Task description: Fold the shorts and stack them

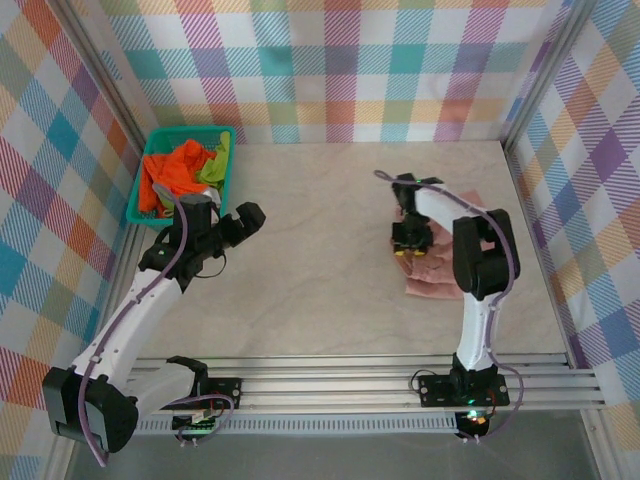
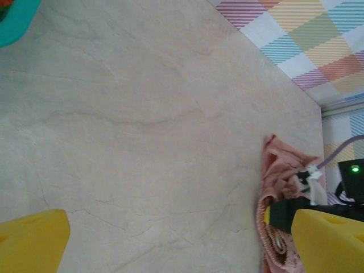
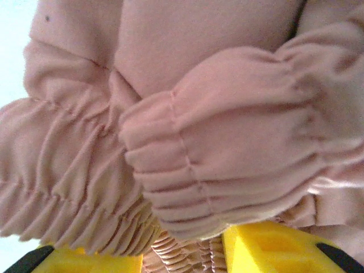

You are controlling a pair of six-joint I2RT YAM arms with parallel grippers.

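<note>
Right gripper (image 1: 408, 240) clamped on pink shorts (image 1: 432, 284) at waistband, fabric bunched just ahead of fingers (first fold, I'd say). Left gripper (image 1: 246, 217) spread, empty. Next needed: lay waist over, release flat.

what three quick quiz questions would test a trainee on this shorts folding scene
1. True or false: the pink shorts lie in the teal basket.
2. Which lie in the basket? A) pink shorts only B) orange shorts and green shorts C) nothing
3. Fill in: the left gripper has its fingers ___, holding nothing.
Key: 1 false; 2 B; 3 open.
</note>
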